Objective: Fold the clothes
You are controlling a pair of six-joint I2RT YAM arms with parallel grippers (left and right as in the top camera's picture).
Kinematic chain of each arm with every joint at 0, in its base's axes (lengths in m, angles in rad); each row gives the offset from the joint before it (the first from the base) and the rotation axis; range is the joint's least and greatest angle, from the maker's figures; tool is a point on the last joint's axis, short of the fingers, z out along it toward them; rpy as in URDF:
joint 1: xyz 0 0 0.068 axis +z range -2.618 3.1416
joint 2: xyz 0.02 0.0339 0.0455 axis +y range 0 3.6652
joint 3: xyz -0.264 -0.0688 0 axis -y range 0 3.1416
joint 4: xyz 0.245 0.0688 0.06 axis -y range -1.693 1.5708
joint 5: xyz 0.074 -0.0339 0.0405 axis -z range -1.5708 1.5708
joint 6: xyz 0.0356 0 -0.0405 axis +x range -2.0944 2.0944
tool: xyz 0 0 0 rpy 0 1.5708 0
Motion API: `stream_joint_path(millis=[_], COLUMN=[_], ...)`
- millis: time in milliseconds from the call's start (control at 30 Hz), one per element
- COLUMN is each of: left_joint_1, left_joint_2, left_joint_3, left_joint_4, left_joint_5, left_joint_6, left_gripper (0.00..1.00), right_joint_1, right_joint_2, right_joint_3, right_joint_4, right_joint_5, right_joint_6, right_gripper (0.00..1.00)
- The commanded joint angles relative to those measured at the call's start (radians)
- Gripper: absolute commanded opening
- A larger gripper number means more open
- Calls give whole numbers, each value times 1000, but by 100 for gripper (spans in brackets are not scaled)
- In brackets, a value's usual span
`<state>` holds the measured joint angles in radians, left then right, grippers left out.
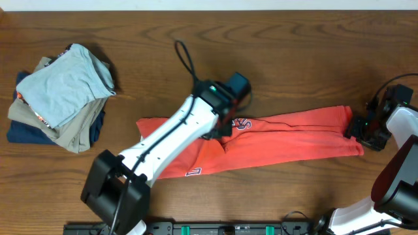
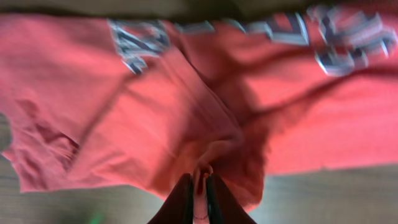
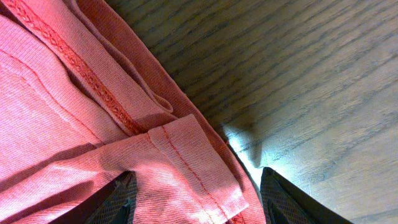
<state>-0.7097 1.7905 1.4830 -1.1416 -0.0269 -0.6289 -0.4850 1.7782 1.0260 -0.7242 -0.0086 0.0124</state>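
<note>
1 t-shirt (image 1: pixel 294 137): left pincer (image 2: pixel 199 194) nipping it, right pincer (image 3: pixel 196 196) seemingly spread.

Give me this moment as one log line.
task: fold clothes | T-shirt: long strip on table | left end effector: shut, pinching T-shirt near lettering | right end effector: open, astride T-shirt's right end

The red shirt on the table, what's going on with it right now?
Two robot arms are working on the coral-red T-shirt, lying as a long band on the table. The left gripper is pinched shut on fabric near the lettering. The right gripper is open, straddling a hemmed corner at the shirt's other end. Folded garments sit stacked aside.
</note>
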Motion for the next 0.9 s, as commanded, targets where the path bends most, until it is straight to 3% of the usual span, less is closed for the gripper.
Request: stream_joint_path(millis=[0,200,500,600,633,667,867], left_joint_1=[25,-3,-75,-71,-68,-62,-46], left_joint_2=[5,7,51,55,53,52,52], left_joint_3=[-6,-6,-7,-6,-6,-6,-6], left_joint_4=[18,98,209,181,164,146,-3], left_joint_5=[7,121,121,121,120,118,25], left_joint_6=[-5,-5,-5,-4,2,7,5], left_gripper=[11,11,11,14,24,26,25], right_joint_1=[-6,-6,-6,-6,-6,-6,-6], right_joint_2=[-9,-9,-9,-9,-9,-9,-9], right_joint_3=[-3,-3,-3,-3,-3,-3,-3], right_joint_4=[-1,-1,-1,-1,0,2,3], right_joint_5=[-8,-8,-11,-19,-19,-19,-19], right_joint_6=[-6,-6,-6,-6,-6,-6,-6], right_gripper=[62,62,62,62,63,63,63])
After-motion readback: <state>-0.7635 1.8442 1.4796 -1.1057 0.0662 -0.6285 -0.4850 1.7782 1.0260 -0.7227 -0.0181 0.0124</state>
